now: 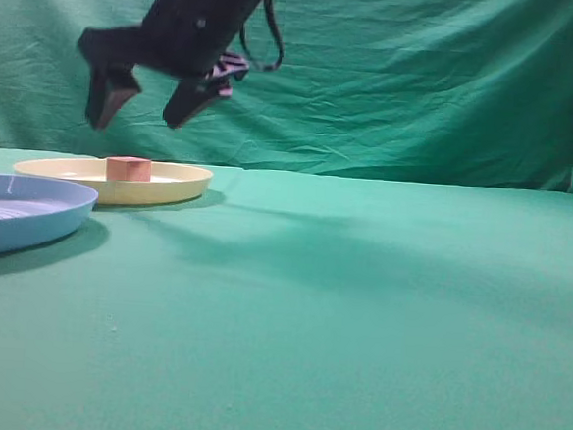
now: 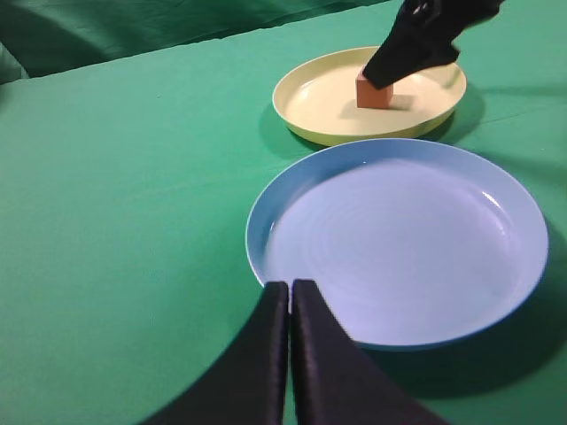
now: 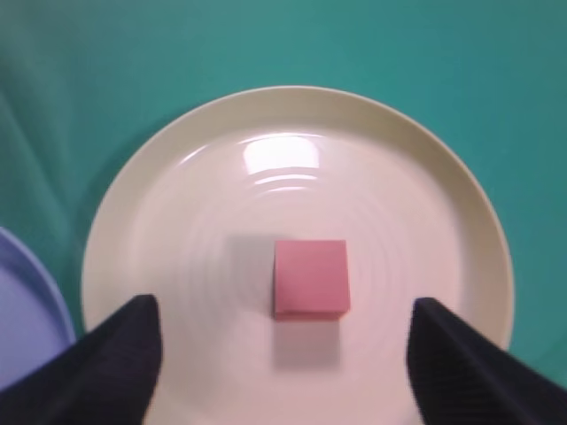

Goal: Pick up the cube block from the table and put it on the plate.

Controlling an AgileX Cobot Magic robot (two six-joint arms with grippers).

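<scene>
The table [image 1: 357,328] is a flat spread of green cloth, running back to a wrinkled green backdrop [image 1: 424,77] of the same colour. On its left side sit two shallow round plates just beside each other, rims close but not clearly touching. The nearer one is the light blue plate [image 2: 399,239], bare inside. Behind it lies the pale yellow plate [image 1: 176,180], wide and low-rimmed, with faint rings and a bright glare patch on its floor in the right wrist view.

The right gripper [image 1: 142,106] hangs in the air above the pale yellow plate, reaching across to the left part of the exterior view, tilted, with its two dark fingers [image 3: 115,354] spread wide and nothing between them. The left gripper [image 2: 291,354] sits low over the table at the near edge of the light blue plate, its fingertips pressed together with no gap and nothing held (only the tips show in the left wrist view).

The cube block [image 3: 310,279], small and reddish pink with plain faces, rests flat on the floor of the pale yellow plate near its centre, clear of the rim and apart from the right gripper above it.
</scene>
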